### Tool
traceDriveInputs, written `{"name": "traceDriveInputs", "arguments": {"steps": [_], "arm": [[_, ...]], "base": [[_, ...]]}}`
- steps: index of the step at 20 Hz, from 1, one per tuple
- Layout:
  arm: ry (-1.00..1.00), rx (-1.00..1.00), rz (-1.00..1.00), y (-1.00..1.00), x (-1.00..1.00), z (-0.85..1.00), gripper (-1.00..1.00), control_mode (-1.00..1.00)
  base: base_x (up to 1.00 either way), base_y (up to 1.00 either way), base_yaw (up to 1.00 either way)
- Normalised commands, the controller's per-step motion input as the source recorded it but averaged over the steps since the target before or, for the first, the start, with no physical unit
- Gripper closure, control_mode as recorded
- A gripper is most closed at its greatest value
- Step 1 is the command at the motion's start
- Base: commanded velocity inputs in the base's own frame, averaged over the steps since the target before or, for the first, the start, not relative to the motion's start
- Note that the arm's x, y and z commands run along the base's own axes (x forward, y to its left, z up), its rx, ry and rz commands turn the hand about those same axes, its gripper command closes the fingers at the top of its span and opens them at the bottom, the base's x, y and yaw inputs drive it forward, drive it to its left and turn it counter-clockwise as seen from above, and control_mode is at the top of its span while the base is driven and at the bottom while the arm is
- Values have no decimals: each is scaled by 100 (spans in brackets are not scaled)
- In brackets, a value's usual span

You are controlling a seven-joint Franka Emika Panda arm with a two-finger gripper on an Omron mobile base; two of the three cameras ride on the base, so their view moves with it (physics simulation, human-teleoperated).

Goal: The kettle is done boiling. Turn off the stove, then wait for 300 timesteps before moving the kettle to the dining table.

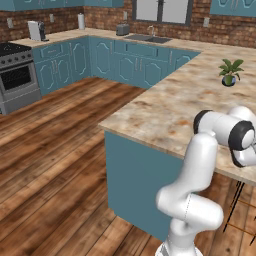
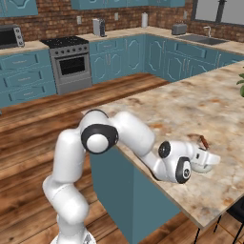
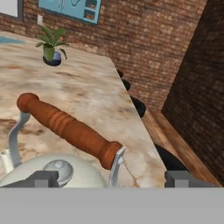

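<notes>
The dining table (image 2: 190,109), the long marbled island with flat teal sides, is the landmark here: the stove (image 2: 71,59) stands well apart from it against the far brick wall, across the wood floor (image 1: 55,150), and the sink (image 1: 147,38) sits on the wall counter beyond the table's far side. The white arm reaches from the base over the table's near edge, and its hand lies low above the stone top close to that edge. The kettle (image 3: 52,173) rests on the table right under the hand, its brown-orange handle (image 3: 70,129) crossing the hand view just above the lid knob (image 3: 61,168); in the right base view part of the handle shows beside the white hand, with the kettle's pale body below it. A small potted plant (image 3: 51,49) stands farther along the table, well apart from the kettle. The gripper (image 3: 111,179) has its jaws spread wide, one dark tip on each side of the handle's end, neither pinching it, so the kettle appears to stand on its own. Judging by this, the carrying step is at its close: the kettle is set down on the table and let go. The next move calls for drawing the hand back toward the base and clear of the arched handle without catching it, so the kettle is not dragged or tipped near the table's edge.
</notes>
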Motion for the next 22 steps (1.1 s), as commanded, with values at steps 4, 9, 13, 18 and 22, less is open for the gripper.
{"name": "traceDriveInputs", "arguments": {"steps": [4, 9, 13, 18, 22], "arm": [[0, 0, 0, 35, -18, -10, -100, -100], [0, 0, 0, 54, -2, -4, -100, -100], [0, 0, 0, 47, -1, 2, -100, -100], [-5, -2, -2, 24, -7, 24, -100, -100], [-11, -6, -7, 7, -10, 39, -100, -100]], "base": [[0, 0, 0], [0, 0, 0], [0, 0, 0], [0, 0, 0], [0, 0, 0]]}}
